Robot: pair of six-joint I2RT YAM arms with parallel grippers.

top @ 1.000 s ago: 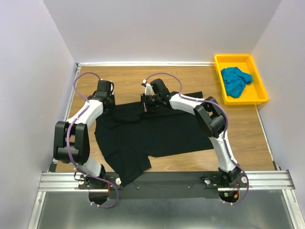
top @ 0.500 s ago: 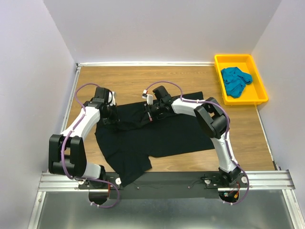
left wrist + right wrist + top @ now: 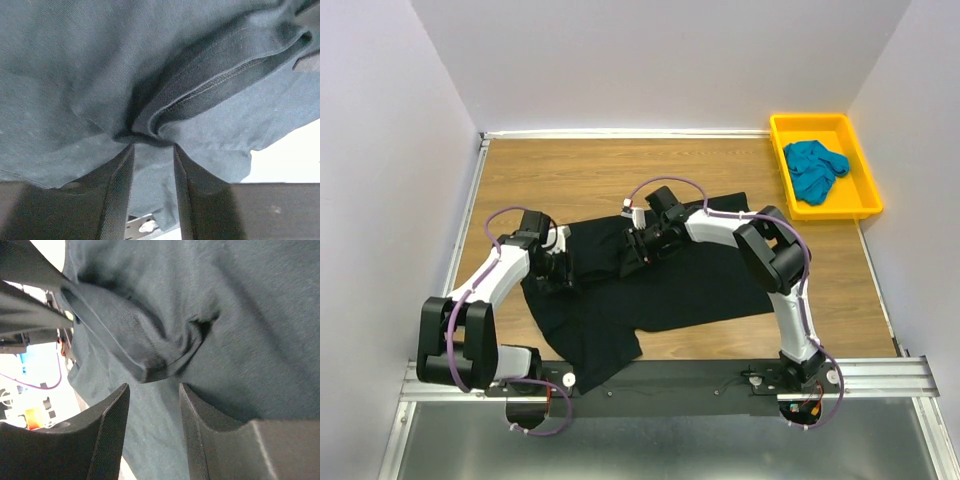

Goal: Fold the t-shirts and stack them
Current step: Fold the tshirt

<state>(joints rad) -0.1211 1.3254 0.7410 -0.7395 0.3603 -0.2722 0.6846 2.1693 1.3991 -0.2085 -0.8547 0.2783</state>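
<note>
Black t-shirt [image 3: 670, 285], long axis left-right across table [image 3: 570, 170] (far edge bunched); left end effector [image 3: 153, 146], right end effector [image 3: 153, 386] each opening to release its fold.

The large black cloth t-shirt [image 3: 670, 280] is a matt, soft knit with a fine weave and a stitched hem. The bright teal-blue cloth t-shirt [image 3: 813, 168] looks equally matt. The yellow plastic tray [image 3: 848, 197] is smooth and slightly glossy. The brown wooden table [image 3: 580, 170] shows grain and a smooth, low sheen. The near rail [image 3: 670, 378] is brushed silvery metal. The fingers [image 3: 117, 200] of the left gripper [image 3: 152, 146] and of the right gripper [image 3: 153, 386] are matt black, finely grained plastic.
</note>
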